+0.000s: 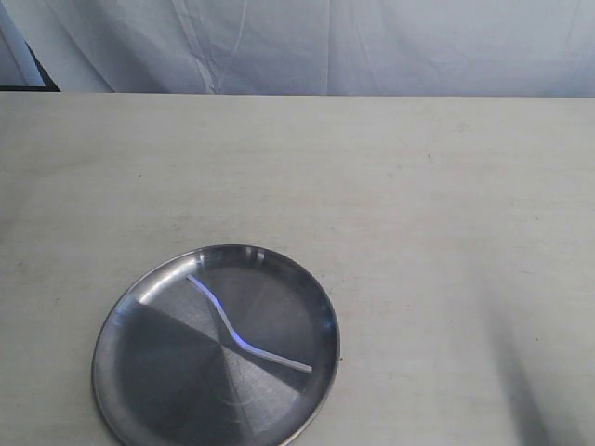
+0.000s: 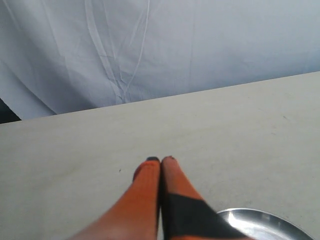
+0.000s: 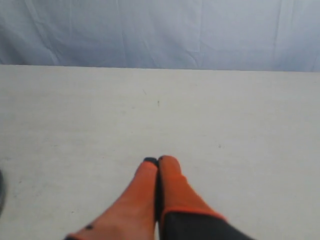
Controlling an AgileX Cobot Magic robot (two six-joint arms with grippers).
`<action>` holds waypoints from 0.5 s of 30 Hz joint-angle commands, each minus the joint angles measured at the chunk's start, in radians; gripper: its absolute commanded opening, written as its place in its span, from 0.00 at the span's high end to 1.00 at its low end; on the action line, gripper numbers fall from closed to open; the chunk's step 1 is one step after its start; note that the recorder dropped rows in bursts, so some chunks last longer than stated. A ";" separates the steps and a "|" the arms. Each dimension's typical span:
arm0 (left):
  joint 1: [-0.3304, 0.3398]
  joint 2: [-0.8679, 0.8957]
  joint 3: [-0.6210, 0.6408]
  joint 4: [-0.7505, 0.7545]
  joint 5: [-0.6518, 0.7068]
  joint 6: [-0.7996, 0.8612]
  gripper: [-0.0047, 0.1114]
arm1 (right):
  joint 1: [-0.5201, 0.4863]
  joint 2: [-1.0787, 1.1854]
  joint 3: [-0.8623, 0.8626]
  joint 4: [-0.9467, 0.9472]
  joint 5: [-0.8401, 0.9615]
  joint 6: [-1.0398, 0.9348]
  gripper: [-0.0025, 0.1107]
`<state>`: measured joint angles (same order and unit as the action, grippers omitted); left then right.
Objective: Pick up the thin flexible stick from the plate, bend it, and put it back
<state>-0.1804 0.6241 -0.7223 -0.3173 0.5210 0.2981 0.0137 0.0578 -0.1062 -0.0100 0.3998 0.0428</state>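
Note:
The shiny steel plate (image 1: 149, 372) lies at the front left of the table in the exterior view. On it rests the thin translucent-white stick (image 1: 246, 346), kinked into a shallow S from upper left to lower right. Neither arm shows in the exterior view. In the left wrist view my left gripper (image 2: 160, 159) is shut, its orange fingers pressed together with nothing between them, above bare table; the plate's rim (image 2: 265, 216) peeks in beside it. My right gripper (image 3: 157, 160) is likewise shut and empty over bare table, away from the plate.
The pale wooden table (image 1: 418, 204) stretches from the plate to the far edge. A white cloth backdrop (image 1: 325, 46) hangs behind that edge. A faint shadow (image 1: 530, 372) falls on the front right of the table.

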 commanded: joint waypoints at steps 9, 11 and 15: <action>0.000 -0.008 0.006 0.000 -0.001 -0.004 0.96 | -0.048 -0.033 0.106 0.024 -0.069 -0.010 0.99; 0.000 -0.008 0.006 0.002 -0.001 -0.004 0.96 | -0.048 -0.033 0.106 0.024 -0.080 -0.010 0.99; 0.000 -0.008 0.006 0.002 -0.001 -0.004 0.96 | -0.048 -0.033 0.106 0.024 -0.080 -0.010 0.99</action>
<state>-0.1804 0.6241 -0.7223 -0.3156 0.5210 0.2981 -0.0295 0.0284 -0.0035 0.0116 0.3385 0.0405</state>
